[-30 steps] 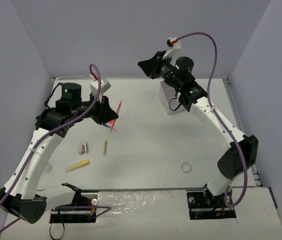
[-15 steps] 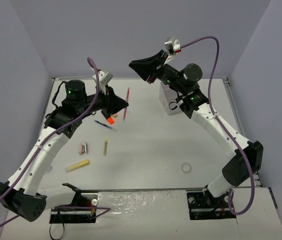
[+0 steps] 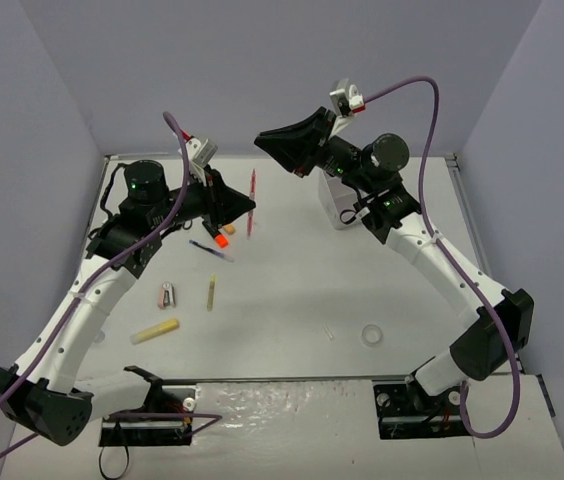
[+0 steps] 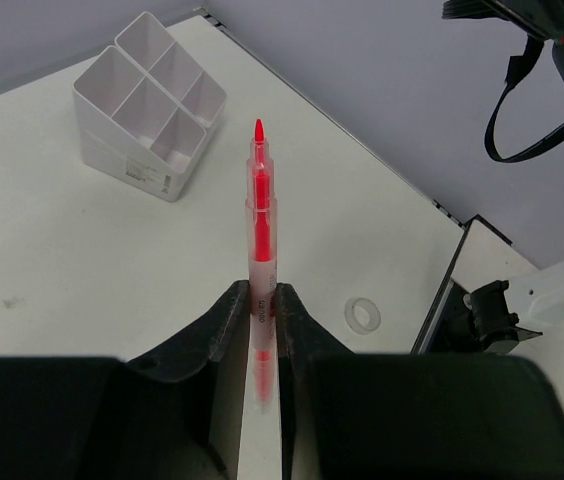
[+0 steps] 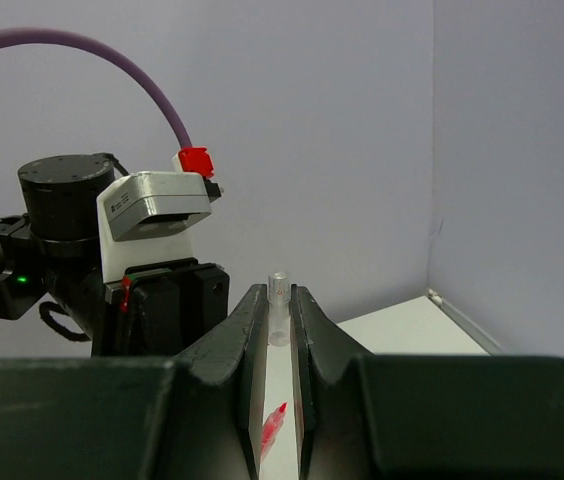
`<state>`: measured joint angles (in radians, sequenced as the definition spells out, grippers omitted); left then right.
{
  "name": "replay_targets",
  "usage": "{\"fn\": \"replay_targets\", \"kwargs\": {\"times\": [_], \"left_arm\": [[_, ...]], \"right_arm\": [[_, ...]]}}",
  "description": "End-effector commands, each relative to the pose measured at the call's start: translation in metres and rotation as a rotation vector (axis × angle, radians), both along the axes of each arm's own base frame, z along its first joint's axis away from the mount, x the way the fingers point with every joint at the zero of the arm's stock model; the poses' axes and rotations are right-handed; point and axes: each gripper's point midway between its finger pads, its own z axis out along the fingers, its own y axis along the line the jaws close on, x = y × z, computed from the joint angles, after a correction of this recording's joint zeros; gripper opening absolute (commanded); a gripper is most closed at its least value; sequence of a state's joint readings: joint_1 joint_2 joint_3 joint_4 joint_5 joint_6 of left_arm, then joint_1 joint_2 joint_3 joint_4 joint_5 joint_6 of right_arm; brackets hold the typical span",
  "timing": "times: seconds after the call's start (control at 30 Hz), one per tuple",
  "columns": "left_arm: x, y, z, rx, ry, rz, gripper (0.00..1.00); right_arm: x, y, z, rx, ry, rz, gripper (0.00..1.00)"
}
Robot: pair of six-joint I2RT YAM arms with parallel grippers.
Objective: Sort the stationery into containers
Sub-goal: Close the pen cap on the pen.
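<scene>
My left gripper (image 3: 247, 207) (image 4: 260, 297) is shut on a pink pen (image 3: 252, 200) (image 4: 259, 210), holding it above the table with its bare red tip pointing away. My right gripper (image 3: 262, 138) (image 5: 279, 303) is shut on a small clear pen cap (image 5: 279, 300), raised just up and right of the pen; the pen's tip (image 5: 271, 427) shows below its fingers. The white organiser box (image 3: 334, 207) (image 4: 149, 108) stands at the back right, partly behind the right arm. A blue pen (image 3: 210, 250), an orange-black highlighter (image 3: 221, 241) and a yellow highlighter (image 3: 155, 331) lie on the table.
A white tape ring (image 3: 371, 335) (image 4: 363, 316) lies front right, with a small clear piece (image 3: 329, 333) beside it. A thin yellowish pen (image 3: 211, 292) and a small pink-and-dark item (image 3: 166, 295) lie left of centre. Grey walls enclose the table on three sides.
My left gripper has carried the pink pen up and to the right. My right gripper has swung left towards it with the cap.
</scene>
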<state>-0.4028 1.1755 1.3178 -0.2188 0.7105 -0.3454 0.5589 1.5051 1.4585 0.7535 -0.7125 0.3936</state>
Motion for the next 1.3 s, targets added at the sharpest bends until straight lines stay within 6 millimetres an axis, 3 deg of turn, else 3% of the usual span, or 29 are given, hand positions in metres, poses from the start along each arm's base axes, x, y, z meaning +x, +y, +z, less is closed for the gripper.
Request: {"fn": "replay_targets", "kwargs": {"times": [0.0,0.33,0.7,1.27], "left_arm": [[-0.002,0.001,0.049,-0.065,-0.135,-0.006,0.00],[-0.005,0.004,0.051,-0.058,-0.135,0.004,0.00],[-0.002,0.004,0.054,-0.056,-0.152,0.010,0.00],[0.003,0.005,0.053,-0.041,-0.152,0.021,0.00]], "right_arm": [[-0.029,-0.008,0.033,0.064,-0.100,0.038,0.00],[-0.022,0.001,0.013,0.047,-0.044,0.032,0.00],[-0.011,0.000,0.002,0.009,-0.017,0.004,0.00],[-0.011,0.000,-0.008,0.008,0.021,0.016,0.00]]}}
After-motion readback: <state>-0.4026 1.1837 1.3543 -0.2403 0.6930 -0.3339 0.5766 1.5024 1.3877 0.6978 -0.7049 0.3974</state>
